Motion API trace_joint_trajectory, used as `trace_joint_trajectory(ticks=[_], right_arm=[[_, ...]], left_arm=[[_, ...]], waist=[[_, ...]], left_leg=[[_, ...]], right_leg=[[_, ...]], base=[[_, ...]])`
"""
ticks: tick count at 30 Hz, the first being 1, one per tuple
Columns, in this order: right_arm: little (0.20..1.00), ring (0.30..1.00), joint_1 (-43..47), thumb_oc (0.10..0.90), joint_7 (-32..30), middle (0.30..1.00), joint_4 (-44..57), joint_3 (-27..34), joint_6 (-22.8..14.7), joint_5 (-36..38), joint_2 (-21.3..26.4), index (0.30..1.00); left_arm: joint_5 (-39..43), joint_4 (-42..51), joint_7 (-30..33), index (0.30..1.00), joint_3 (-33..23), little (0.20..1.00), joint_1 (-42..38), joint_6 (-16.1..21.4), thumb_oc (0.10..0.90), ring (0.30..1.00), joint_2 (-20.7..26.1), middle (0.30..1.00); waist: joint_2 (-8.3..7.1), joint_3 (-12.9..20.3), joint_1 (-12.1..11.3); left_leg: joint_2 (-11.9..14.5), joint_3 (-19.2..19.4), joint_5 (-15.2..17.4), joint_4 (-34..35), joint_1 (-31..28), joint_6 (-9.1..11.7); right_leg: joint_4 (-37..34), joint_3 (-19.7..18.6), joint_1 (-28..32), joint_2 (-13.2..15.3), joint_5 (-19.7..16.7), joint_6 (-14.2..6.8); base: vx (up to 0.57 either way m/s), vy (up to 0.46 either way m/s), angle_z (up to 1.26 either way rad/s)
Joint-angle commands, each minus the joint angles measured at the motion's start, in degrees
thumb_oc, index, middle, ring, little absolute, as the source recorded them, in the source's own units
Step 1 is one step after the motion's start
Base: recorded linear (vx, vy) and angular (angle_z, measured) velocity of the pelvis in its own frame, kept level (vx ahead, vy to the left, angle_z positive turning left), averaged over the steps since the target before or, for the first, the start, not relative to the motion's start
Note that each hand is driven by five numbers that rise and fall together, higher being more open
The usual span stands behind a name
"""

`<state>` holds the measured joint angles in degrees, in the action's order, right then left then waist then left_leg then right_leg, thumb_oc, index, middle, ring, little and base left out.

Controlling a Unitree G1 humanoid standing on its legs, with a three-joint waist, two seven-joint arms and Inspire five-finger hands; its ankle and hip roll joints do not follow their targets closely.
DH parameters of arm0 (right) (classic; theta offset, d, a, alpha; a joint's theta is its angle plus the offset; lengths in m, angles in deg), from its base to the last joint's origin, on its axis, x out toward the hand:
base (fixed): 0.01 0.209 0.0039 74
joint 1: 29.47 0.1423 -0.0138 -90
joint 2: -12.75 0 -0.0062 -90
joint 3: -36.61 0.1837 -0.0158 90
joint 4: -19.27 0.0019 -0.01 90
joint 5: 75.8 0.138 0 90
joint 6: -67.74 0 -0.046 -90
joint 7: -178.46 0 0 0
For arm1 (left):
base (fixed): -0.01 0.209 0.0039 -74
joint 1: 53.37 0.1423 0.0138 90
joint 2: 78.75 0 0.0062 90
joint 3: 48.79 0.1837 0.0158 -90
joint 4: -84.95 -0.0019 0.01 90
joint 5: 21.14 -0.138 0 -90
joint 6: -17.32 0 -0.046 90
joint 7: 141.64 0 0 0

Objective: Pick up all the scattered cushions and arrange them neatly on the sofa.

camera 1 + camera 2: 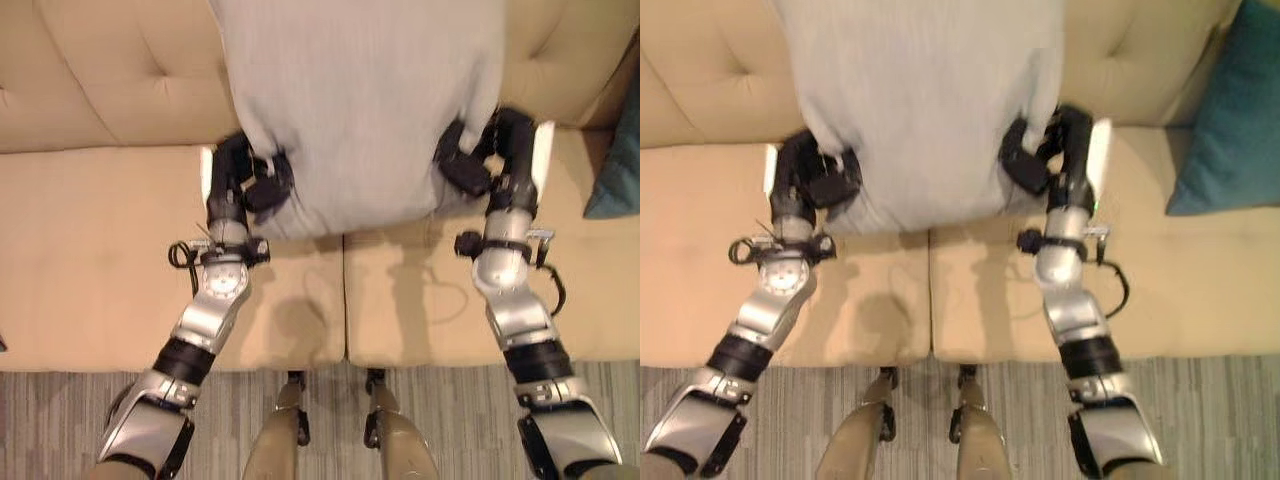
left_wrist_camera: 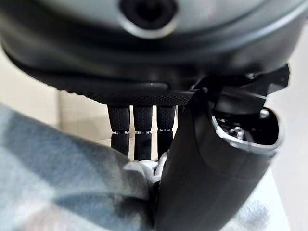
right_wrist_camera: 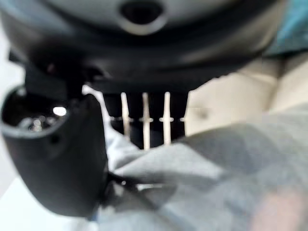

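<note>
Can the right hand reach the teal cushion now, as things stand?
Probably not yet. The right hand is pinching the grey cushion, as is the left hand. The teal cushion sits further right on the sofa, nothing between.

Home living room, tufted beige sofa (image 1: 100, 80), teal cushion (image 1: 1230, 130), striped grey carpet (image 1: 60, 420)

Matt grey cloth cushion (image 1: 360, 110); tufted beige fabric sofa (image 1: 90, 260).

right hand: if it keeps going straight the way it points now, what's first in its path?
Probably the sofa backrest. The right hand is pinching the grey cushion's edge and points up-view toward the back; depth is unclear.
</note>
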<state>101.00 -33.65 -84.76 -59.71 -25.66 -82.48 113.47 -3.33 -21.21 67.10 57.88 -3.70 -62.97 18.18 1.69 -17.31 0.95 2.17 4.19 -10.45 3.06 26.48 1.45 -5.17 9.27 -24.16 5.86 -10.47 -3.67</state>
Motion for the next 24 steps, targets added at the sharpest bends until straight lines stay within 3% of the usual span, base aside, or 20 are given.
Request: trace_joint_trajectory(ticks=[1,4,5,6,7,8,9,11,17,24], right_arm=[[0.3,0.3,12.5,0.4,-3.3,0.3,5.8,-8.4,-12.1,-7.6,-1.9,0.3],[0.3,0.3,25.0,0.4,-8.3,0.3,-4.2,-13.4,-10.3,-8.3,-1.9,0.3],[0.3,0.3,25.4,0.4,-8.4,0.3,-4.6,-13.5,-10.4,-8.2,-1.9,0.3],[0.3,0.3,27.5,0.4,-8.8,0.3,-6.9,-14.6,-9.8,-7.8,-1.9,0.3],[0.3,0.3,29.2,0.4,-9.2,0.3,-8.8,-15.3,-9.4,-7.2,-1.8,0.3],[0.3,0.3,31.1,0.4,-9.5,0.3,-10.9,-15.9,-8.9,-6.7,-1.6,0.3],[0.328,0.328,32.9,0.419,-9.4,0.328,-13.0,-17.1,-8.2,-6.2,-1.1,0.328],[0.9,0.9,35.8,0.8,-8.5,0.9,-16.7,-18.7,-7.6,-4.3,-0.5,0.9],[0.9,0.9,37.6,0.8,-2.6,0.9,-23.2,-24.0,-5.7,-1.4,1.5,0.9],[0.9,0.9,28.0,0.8,-0.8,0.9,-22.6,-19.2,-6.2,0.0,0.8,0.9]], left_arm=[[-7.5,1.2,1.2,0.3,6.7,0.3,-17.5,12.1,0.4,0.3,-1.0,0.3],[-5.7,-13.7,4.5,0.3,10.6,0.3,-32.2,10.6,0.4,0.3,-0.7,0.3],[-5.5,-14.1,4.4,0.479,10.6,0.479,-32.6,10.8,0.519,0.479,-0.7,0.479],[-4.5,-17.2,4.3,0.552,11.4,0.552,-35.0,10.4,0.568,0.552,-0.8,0.552],[-3.5,-20.2,4.1,0.752,12.1,0.752,-37.2,10.0,0.701,0.752,-0.7,0.752],[-3.2,-22.7,4.2,0.9,12.5,0.9,-39.5,9.3,0.8,0.9,-0.7,0.9],[-2.8,-25.7,3.5,0.9,13.5,0.9,-42.0,8.5,0.8,0.9,-0.4,0.9],[-1.3,-29.7,2.3,0.9,14.2,0.9,-44.9,8.0,0.8,0.9,-0.1,0.9],[3.1,-31.7,-1.1,0.9,13.1,0.9,-43.2,8.3,0.8,0.9,2.1,0.9],[-1.4,-28.7,-1.7,0.9,9.4,0.9,-33.1,5.9,0.8,0.9,3.4,0.9]], waist=[[-2.37,5.8,-0.3],[-1.34,4.8,0.0],[-1.33,4.7,0.0],[-1.01,4.6,0.0],[-0.73,4.4,-0.1],[-0.37,4.2,-0.1],[0.05,4.1,-0.1],[0.61,3.9,-0.1],[1.27,4.5,-0.6],[1.14,5.6,-0.7]], left_leg=[[0.4,-2.1,8.5,-7.7,2.6,2.0],[0.5,-2.2,5.5,-4.9,6.1,2.5],[0.5,-2.2,5.4,-4.8,6.2,2.5],[0.6,-2.3,4.6,-3.7,6.6,2.6],[0.7,-2.5,3.7,-2.5,6.9,2.8],[0.7,-2.7,2.8,-1.0,7.3,2.9],[0.7,-2.9,2.0,0.3,7.7,3.1],[0.4,-3.1,1.2,1.5,8.8,3.4],[-0.2,-3.8,0.7,1.9,10.9,3.6],[-0.6,-3.9,0.7,1.9,11.4,4.0]], right_leg=[[9.4,0.4,-3.3,3.4,7.8,-3.6],[9.3,-0.5,-8.1,3.3,6.4,-4.4],[9.4,-0.5,-8.3,3.3,6.4,-4.4],[9.3,-0.6,-9.2,3.3,6.1,-4.6],[9.2,-0.7,-10.1,3.1,5.9,-4.6],[9.1,-0.7,-11.1,3.2,5.8,-4.7],[9.1,-0.7,-12.1,3.1,5.7,-4.8],[9.3,-0.8,-14.0,3.1,5.4,-4.9],[8.9,-0.6,-16.3,3.1,5.2,-4.7],[8.1,0.0,-16.4,3.0,4.8,-4.5]], base=[[-0.06,0.008,0.0],[-0.09,0.057,0.0],[-0.03,0.034,-0.05],[-0.03,0.033,-0.07],[-0.03,0.041,-0.06],[-0.03,0.035,-0.02],[-0.04,0.035,-0.01],[-0.03,0.031,-0.06],[-0.01,0.012,0.23],[-0.01,-0.007,-0.12]])
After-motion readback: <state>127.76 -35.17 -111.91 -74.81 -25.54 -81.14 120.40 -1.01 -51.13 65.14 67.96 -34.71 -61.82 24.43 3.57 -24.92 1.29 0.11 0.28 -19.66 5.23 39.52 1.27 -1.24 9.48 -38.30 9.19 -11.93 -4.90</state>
